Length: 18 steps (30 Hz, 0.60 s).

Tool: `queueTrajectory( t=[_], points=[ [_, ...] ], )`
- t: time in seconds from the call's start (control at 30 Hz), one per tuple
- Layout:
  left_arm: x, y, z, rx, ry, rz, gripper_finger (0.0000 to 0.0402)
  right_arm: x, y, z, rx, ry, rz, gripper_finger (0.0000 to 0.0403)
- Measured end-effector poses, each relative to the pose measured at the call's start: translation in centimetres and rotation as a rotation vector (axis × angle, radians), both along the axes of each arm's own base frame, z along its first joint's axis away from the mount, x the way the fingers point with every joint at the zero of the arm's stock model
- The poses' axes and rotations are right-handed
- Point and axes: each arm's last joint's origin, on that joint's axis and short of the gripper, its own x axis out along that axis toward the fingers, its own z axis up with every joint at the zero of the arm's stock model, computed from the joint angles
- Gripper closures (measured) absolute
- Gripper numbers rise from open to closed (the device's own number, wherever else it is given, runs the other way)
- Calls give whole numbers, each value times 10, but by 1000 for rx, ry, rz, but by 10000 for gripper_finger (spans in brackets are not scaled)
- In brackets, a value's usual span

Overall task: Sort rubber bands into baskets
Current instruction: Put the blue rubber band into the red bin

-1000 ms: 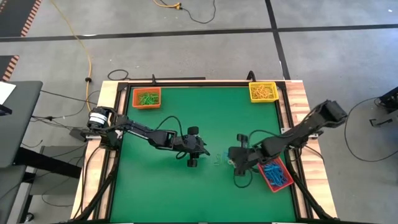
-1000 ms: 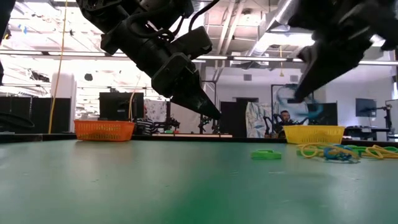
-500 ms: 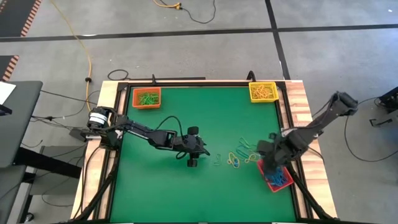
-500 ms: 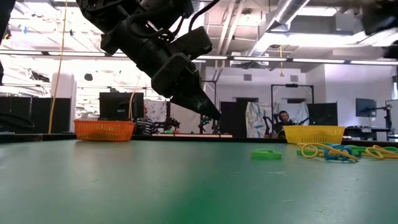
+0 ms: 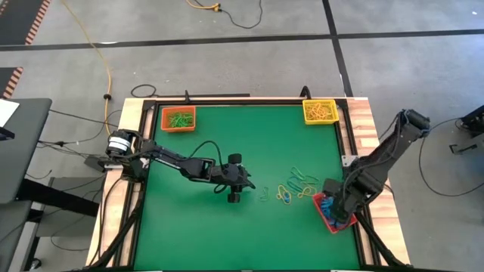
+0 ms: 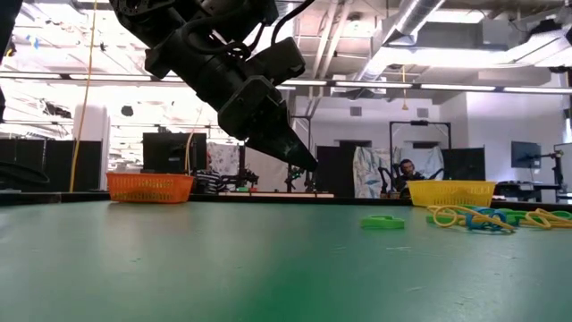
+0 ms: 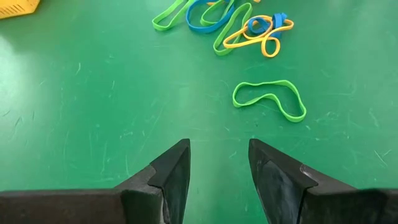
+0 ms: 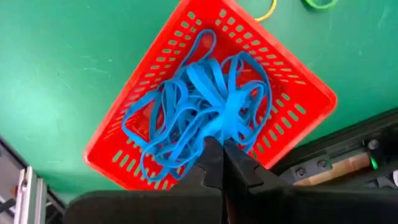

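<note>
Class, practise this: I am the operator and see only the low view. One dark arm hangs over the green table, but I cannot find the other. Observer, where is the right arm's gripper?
Observer: The right gripper is over the red basket at the right edge of the table, its fingers shut at the blue rubber bands inside.
Operator: What does the orange basket hold?
Observer: The orange basket holds green rubber bands.
Operator: Is the left gripper open?
Observer: Yes. The left gripper has its fingers apart, with a lone green rubber band lying on the table ahead of it.
</note>
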Motion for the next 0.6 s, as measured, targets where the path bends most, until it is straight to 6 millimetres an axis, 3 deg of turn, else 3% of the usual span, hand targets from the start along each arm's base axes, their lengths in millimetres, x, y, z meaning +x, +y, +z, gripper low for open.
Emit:
queueTrajectory(
  t=[0.33, 0.6],
  points=[
    [0, -1, 0, -2, -3, -1, 248, 9, 9, -7, 7, -28, 5, 374],
    [0, -1, 0, -15, -2, -12, 248, 10, 9, -15, -76, 24, -14, 287]
  ],
)
